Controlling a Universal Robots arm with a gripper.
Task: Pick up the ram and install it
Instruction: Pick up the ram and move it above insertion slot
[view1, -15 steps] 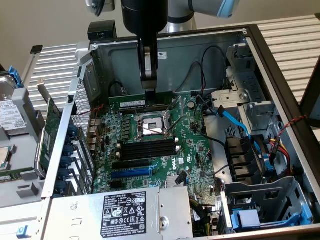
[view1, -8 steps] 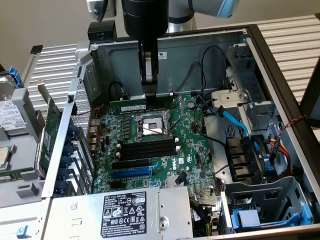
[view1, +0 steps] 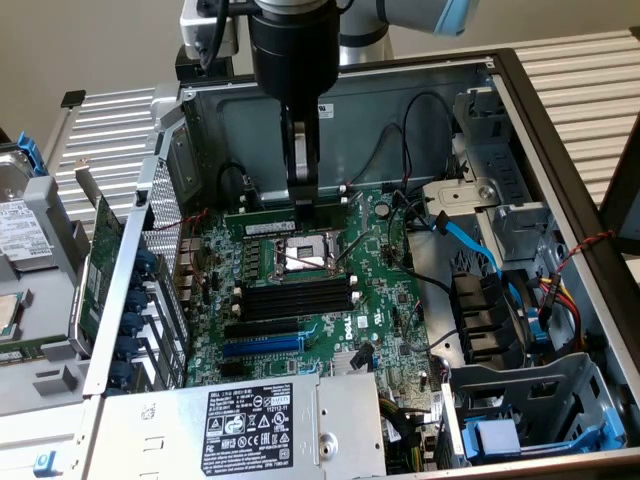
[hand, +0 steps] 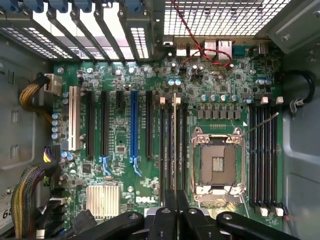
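Quickly, nearest in the exterior view: grey power supply with a label. Next, the green motherboard with four black memory slots, then the CPU socket. Appearing just beyond the socket, the ram is held on edge above the board. The end effector comes straight down on it, fingers closed on its top edge. It's not yet seated. In the wrist view the end effector pinches the ram, seen edge-on beside the socket.

The case is bare matt metal; the motherboard glossy circuit board; the gripper matt black, perhaps plastic.
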